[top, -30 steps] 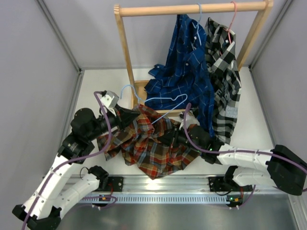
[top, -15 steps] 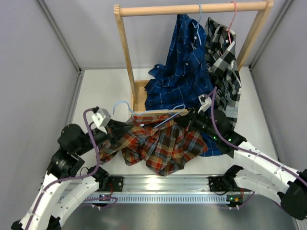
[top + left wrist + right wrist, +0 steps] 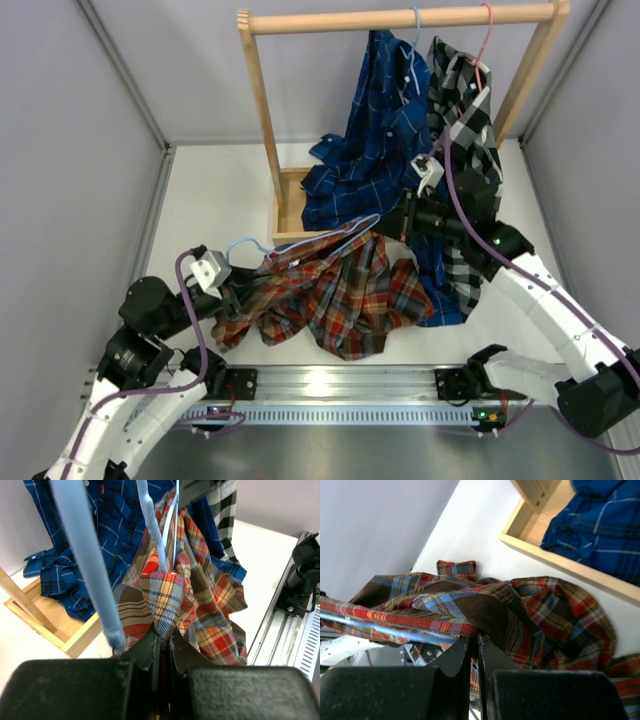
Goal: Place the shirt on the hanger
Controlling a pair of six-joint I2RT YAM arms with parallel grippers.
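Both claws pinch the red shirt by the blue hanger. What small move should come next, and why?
Probably the right gripper pulls its fold slightly outward over the end of the hanger: both it and the left gripper are shut on the shirt, whose cloth sags bunched below the wire.

The white tabletop point(image 3: 220, 170) is occupied by a light wooden garment rack point(image 3: 283, 205); a red-orange plaid shirt point(image 3: 340, 300) seems partly rested on it.
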